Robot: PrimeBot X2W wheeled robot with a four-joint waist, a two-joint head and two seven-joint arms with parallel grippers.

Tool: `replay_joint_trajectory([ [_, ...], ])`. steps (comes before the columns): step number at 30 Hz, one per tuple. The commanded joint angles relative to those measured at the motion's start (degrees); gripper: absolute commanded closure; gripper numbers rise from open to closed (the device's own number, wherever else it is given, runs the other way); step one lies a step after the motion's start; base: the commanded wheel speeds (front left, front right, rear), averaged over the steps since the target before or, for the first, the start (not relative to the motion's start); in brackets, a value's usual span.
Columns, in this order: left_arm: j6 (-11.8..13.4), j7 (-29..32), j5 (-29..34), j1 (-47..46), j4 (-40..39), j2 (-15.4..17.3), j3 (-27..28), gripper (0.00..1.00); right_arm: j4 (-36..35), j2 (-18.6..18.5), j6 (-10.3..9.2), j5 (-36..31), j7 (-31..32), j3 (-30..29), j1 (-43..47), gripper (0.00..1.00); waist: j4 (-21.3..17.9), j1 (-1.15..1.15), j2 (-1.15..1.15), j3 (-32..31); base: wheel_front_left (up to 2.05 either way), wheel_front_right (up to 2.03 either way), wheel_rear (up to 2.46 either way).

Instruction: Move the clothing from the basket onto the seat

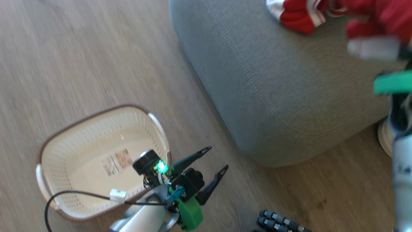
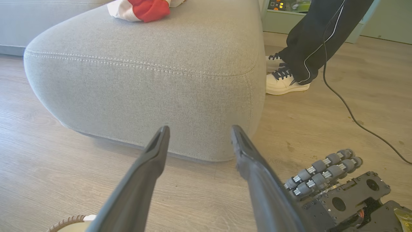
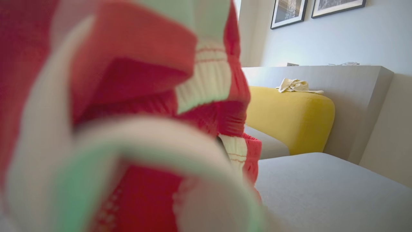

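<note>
Risk lies with the right claw (image 1: 394, 80), above the seat's (image 1: 273, 80) far right part. Its garment (image 3: 128, 112) hangs bunched around it, so on release a fold may snag and lift away with the claw. Let go too near the seat's edge, the cloth may slide to the floor (image 1: 80, 48). That claw is clenched on the garment, jaws nearly together, with the cloth draped just above the seat. The left claw (image 1: 217, 158) is spread wide, gripping nothing, low beside the seat's front corner. The other garment (image 1: 296, 16) lies on the seat's top. The basket (image 1: 96, 111) sits on the floor, well off the seat's front, with no clothing in it. A person's shoe (image 2: 285, 82) stands beside the seat's side.
</note>
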Motion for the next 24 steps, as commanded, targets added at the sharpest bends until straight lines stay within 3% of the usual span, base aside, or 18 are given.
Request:
replay_joint_trajectory([
  [1, -0.2, -0.3, 0.9, -2.1, -1.1, 0.8, 0.4, 0.0, -0.8, -1.4, -0.02, 1.2, -0.4, 0.6, -4.2, 1.0, 1.2, -0.01, 0.0, 3.1, 0.0, 0.0, 0.0],
  [14, 0.3, -0.3, 0.9, -7.5, 0.3, 1.6, -4.1, 0.0, 15.9, -8.5, -0.02, 1.2, -0.4, -5.1, -25.6, 1.0, 5.0, -0.01, 0.0, 11.5, 0.0, 0.0, 0.0],
  [15, 0.3, -0.3, 1.2, -8.0, 0.6, 2.0, -4.9, 0.0, 20.1, -9.3, -0.02, 0.5, -0.4, -7.2, -29.1, 1.0, 5.7, -0.01, 0.0, 12.6, 0.0, 0.0, 0.0],
  [24, 1.8, -0.3, 0.7, -9.0, 0.5, 2.1, -6.1, 0.0, 34.9, -12.4, -0.02, -6.1, -0.4, -14.4, -38.7, 1.0, 9.2, -0.01, 0.0, 15.3, 0.0, 0.0, 0.0],
])
